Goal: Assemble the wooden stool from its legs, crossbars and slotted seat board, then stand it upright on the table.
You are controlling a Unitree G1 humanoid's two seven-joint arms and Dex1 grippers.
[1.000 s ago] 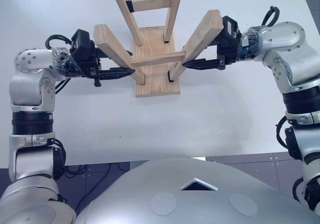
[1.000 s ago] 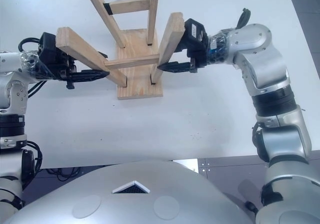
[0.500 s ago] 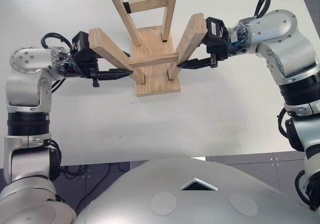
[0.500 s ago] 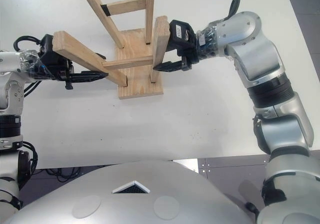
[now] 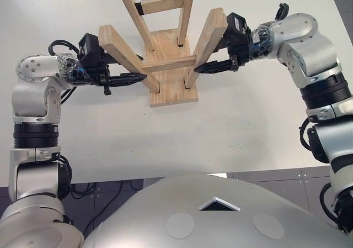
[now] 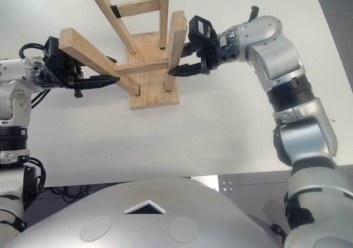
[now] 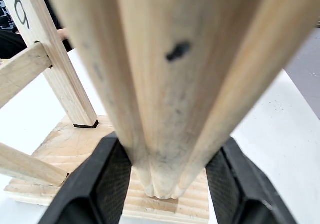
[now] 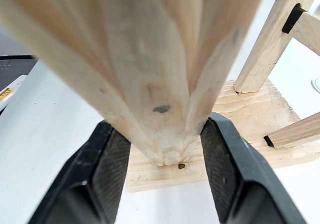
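- The stool [image 5: 165,49] stood upside down on the white worktop [image 5: 248,121], towards its far side. Its seat board [image 5: 175,93] lay flat on the surface and the legs pointed up.
- The seat board held the legs: the foot of each leg sat in its own slot in the board. One slot showed as a dark rim [image 7: 86,125] at the base of a leg in the left wrist view.
- The left near leg [image 5: 124,57] slanted out towards the left arm, and the right near leg [image 5: 205,41] slanted out towards the right arm.
- A front crossbar [image 5: 168,63] joined those two legs. A rear crossbar [image 5: 161,4] joined the two far legs [image 5: 132,10].
- The left claw [image 5: 142,78] was closed around the left near leg partway up, about level with the front crossbar. One black finger [image 7: 107,184] pressed each side of the wood.
- The right claw [image 5: 197,69] was likewise clamped on the right near leg partway up, its fingers [image 8: 107,179] touching both faces.
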